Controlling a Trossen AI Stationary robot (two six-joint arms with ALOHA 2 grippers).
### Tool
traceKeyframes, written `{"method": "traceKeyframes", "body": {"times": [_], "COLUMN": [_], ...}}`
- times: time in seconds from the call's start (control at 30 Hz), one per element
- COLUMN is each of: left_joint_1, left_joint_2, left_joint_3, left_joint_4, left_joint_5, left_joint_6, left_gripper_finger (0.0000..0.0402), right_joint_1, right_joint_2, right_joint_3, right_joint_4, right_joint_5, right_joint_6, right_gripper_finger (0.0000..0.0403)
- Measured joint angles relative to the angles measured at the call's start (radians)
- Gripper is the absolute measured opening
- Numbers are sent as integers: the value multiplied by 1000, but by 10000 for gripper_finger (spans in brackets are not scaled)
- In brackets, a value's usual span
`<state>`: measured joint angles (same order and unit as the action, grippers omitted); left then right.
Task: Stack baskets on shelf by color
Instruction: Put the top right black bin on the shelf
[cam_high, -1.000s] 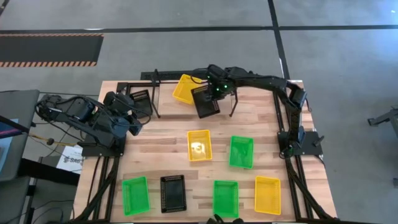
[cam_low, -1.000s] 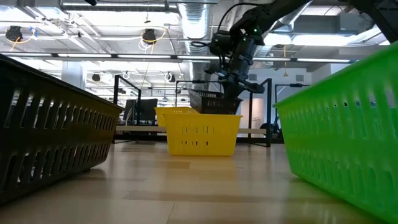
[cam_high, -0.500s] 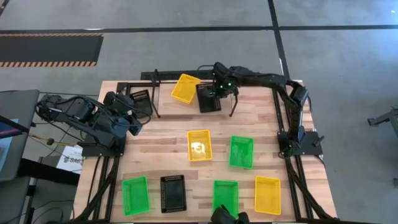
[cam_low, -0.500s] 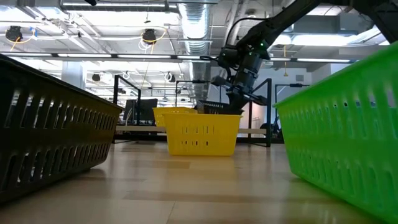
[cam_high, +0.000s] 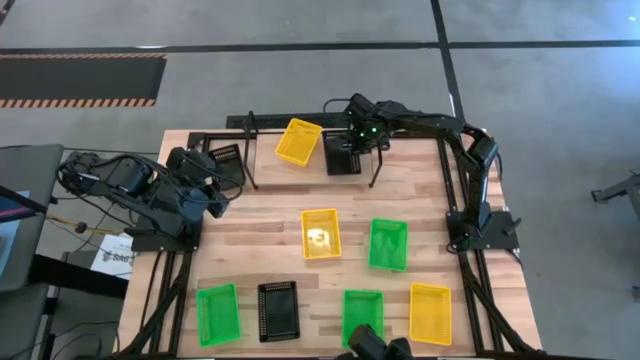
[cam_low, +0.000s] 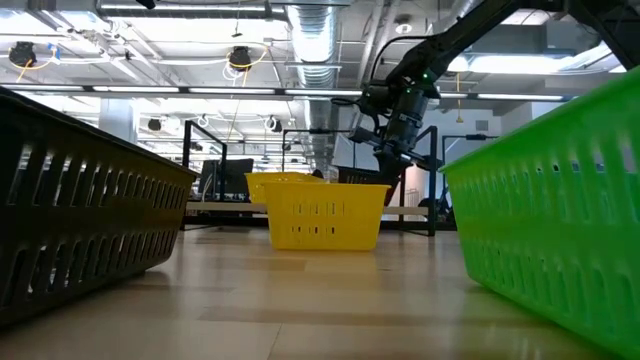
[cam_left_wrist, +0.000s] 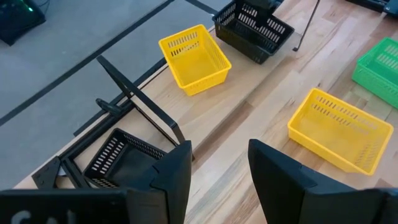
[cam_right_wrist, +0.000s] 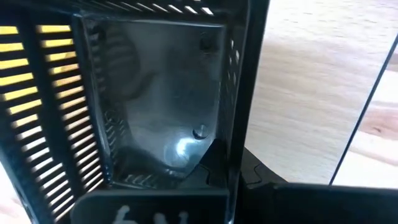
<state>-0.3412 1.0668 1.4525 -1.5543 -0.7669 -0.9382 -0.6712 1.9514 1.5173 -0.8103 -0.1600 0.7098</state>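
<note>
My right gripper (cam_high: 356, 138) reaches over the shelf (cam_high: 285, 172) at the table's far edge and is shut on a black basket (cam_high: 342, 159). That basket stands on the shelf's right part, next to a yellow basket (cam_high: 299, 141) resting on its base on the shelf. In the low view the right gripper (cam_low: 400, 150) hangs behind the near yellow basket (cam_low: 322, 213), which hides most of the black one. My left gripper (cam_left_wrist: 217, 177) is open and waits at the table's left side, above another black basket (cam_left_wrist: 121, 158). My right gripper holds the black basket by a side wall (cam_right_wrist: 239, 93) near its far end, one finger inside the basket and one outside. The fingers come from above, pointing down. The basket sits upright with its base on the shelf board.
Loose baskets lie on the table nearer to me: yellow (cam_high: 320, 232), green (cam_high: 388, 243), green (cam_high: 217, 314), black (cam_high: 278, 310), green (cam_high: 363, 316), yellow (cam_high: 430, 312). The shelf's wire end loops (cam_high: 248, 150) stand upright. Bare shelf board lies left of the yellow basket.
My right gripper carried the black basket toward the table's far right and down. The basket was tilted and raised above the shelf. It now stands squared up and low on the shelf beside the yellow one.
</note>
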Motion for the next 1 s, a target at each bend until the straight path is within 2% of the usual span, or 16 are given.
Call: {"method": "traceKeyframes", "body": {"times": [0.5,1.0], "left_joint_1": [0,0], "left_joint_2": [0,0], "left_joint_3": [0,0], "left_joint_4": [0,0], "left_joint_5": [0,0], "left_joint_6": [-10,-10], "left_gripper_finger": [148,148], "right_joint_1": [-9,4], "right_joint_2": [0,0], "right_joint_3": [0,15], "right_joint_4": [-27,-48], "right_joint_5": [26,60], "right_joint_6": [-39,-93], "right_gripper_finger": [3,100]}}
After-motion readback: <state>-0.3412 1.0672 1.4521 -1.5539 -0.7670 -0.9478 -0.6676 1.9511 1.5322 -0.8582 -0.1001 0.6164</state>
